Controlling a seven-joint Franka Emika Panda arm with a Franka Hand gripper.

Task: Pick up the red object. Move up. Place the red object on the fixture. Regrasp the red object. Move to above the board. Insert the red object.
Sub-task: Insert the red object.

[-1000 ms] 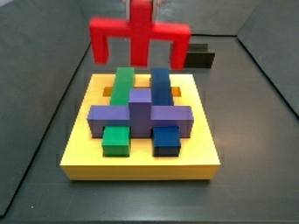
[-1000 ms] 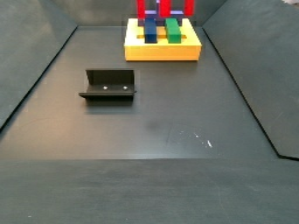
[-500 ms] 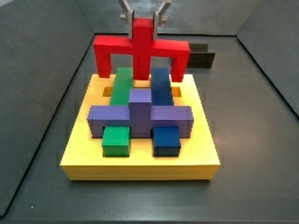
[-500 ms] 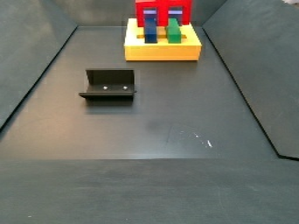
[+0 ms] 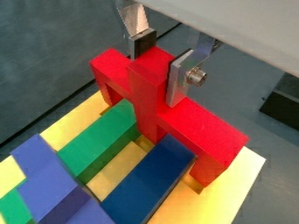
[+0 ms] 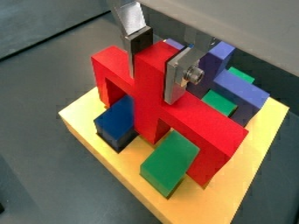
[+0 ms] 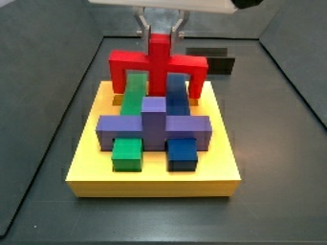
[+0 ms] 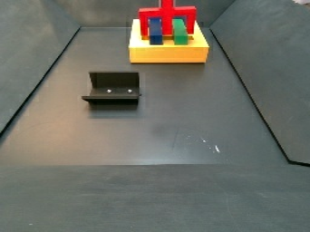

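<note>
tool (image 5: pixel 162 59) | pointing down | fingers clamped on red object (image 5: pixel 163 114)

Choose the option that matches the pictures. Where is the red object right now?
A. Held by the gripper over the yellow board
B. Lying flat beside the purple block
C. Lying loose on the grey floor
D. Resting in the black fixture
A: the gripper clamps the red object's upright stem above the board, while the fixture stands empty.
</note>
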